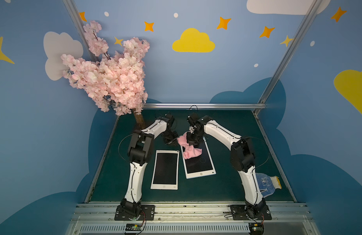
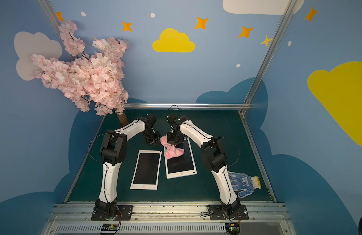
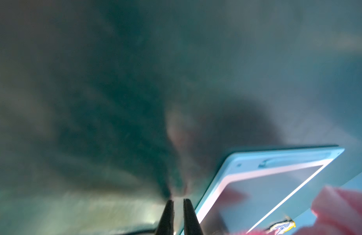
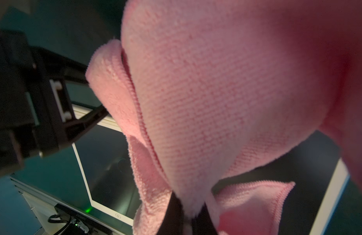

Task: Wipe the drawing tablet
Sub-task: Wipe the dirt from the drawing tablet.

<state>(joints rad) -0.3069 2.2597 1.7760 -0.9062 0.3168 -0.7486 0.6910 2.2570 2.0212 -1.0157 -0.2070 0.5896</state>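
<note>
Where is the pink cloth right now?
In both top views the pink cloth hangs from the right gripper onto the far end of the blue-edged tablet, right of the white tablet.

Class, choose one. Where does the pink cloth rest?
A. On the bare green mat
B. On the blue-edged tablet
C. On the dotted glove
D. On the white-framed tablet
B: in a top view the pink cloth drapes over the far end of the blue-edged tablet, clamped in the right pincer.

pink cloth, blue-edged white tablet, green table, blue-dotted glove
</note>
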